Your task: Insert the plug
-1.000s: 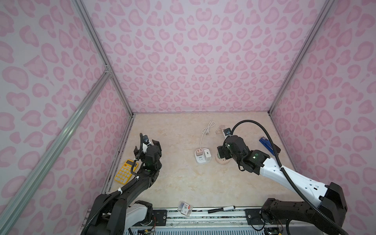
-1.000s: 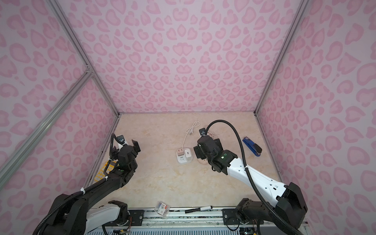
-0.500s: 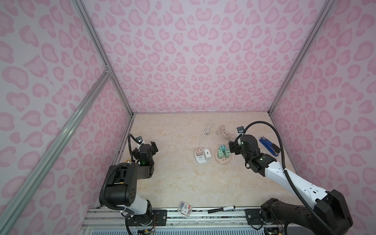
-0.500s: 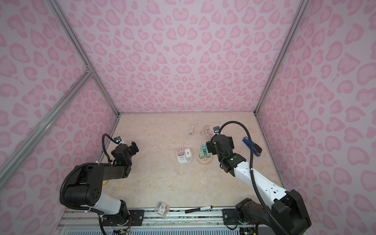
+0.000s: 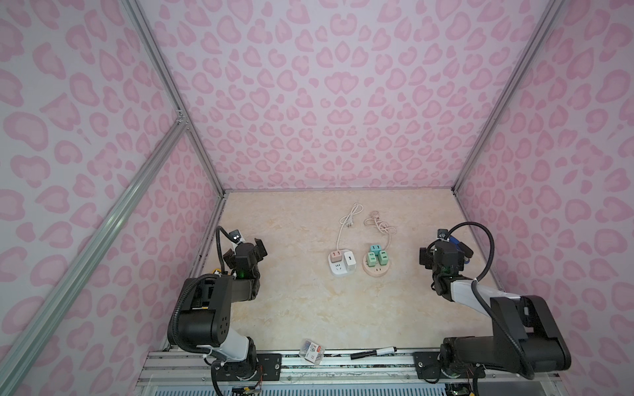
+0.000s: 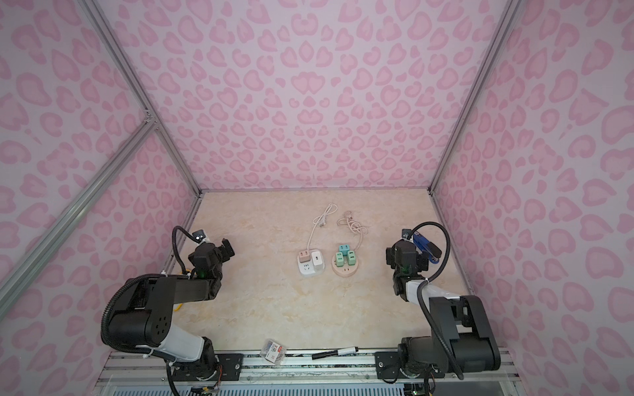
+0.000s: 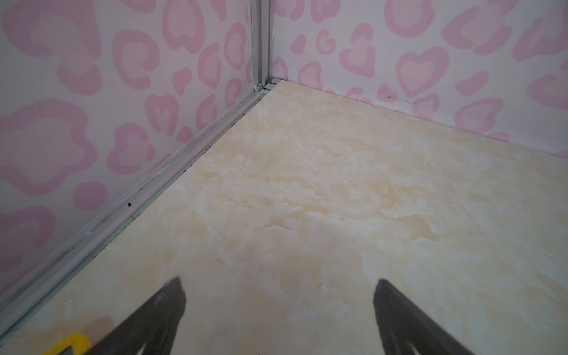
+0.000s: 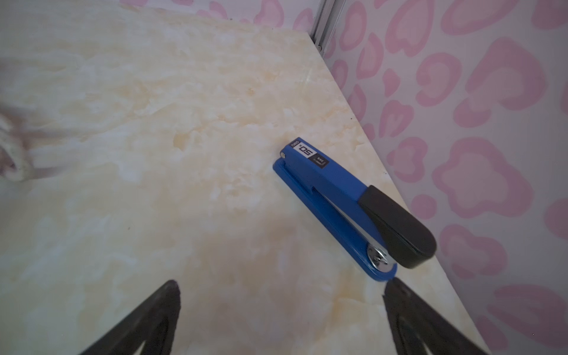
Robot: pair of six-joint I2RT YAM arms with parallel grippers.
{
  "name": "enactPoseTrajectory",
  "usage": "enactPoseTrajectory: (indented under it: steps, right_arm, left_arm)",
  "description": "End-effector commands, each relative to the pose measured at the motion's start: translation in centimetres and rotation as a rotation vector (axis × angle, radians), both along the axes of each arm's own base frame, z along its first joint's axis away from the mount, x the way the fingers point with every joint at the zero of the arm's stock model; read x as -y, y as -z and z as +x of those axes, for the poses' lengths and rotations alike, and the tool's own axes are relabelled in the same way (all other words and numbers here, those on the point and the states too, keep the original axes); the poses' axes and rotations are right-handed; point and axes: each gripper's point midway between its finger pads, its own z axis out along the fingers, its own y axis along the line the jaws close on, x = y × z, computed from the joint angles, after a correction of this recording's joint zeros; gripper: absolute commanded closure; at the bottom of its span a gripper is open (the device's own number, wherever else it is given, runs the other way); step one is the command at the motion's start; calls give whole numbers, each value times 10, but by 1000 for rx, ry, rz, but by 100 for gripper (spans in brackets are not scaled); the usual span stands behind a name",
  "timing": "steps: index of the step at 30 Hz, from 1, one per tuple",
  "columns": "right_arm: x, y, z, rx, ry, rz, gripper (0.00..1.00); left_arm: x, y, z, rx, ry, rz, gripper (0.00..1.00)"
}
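As I watch, left gripper: open, empty, 9 o'clock.
Right gripper: open, empty, 3 o'clock.
Green plugs: in round socket.

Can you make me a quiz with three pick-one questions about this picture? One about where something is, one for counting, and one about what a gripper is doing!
1. Where does the blue stapler lie?
A. by the right-hand wall
B. by the left-hand wall
C. by the back wall

2. How many greenish plug cubes sit in the round pink socket base?
A. one
B. three
C. six

3. How is the right gripper?
A. shut on the stapler
B. shut on a cable
C. open, holding nothing

Answers:
1 A: the right wrist view shows it lying beside that wall.
2 B: both top views show three cubes clustered on the base.
3 C: its jaws stand wide apart with nothing between them.
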Motion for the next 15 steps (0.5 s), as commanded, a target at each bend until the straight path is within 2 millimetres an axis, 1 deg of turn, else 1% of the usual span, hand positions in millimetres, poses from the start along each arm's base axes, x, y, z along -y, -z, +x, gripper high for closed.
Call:
enactPoseTrajectory:
  steps: [1,2,3,4,7,9,11,13,15]
  right_arm:
    - [-29,-26,18,232,-141,25,0]
    - [-34,-18,17,132,-159,29,0]
    - [-38,-22,30,129,-183,26,0]
    - [-37,-23,29,176,-168,19,0]
    - [-36,-20,28,123,-159,26,0]
    - [-35,-21,28,140,-155,25,0]
    - [-36,-23,28,178,-164,15,0]
    - [-42,-23,26,151,-189,3,0]
    - [-43,-24,26,180,-192,-1,0]
  left_arm:
    - [1,-5,3,20,0,-5,2]
    - [1,-5,3,18,0,-5,2]
    - [1,-4,3,17,0,-5,2]
    - [1,-5,3,18,0,-4,2]
    - [1,-5,4,18,1,-5,2]
    - [1,-5,4,18,0,-4,2]
    - [1,-5,4,18,0,-5,2]
    - [1,-4,3,17,-1,-5,2]
    - [1,-5,3,18,0,-5,2]
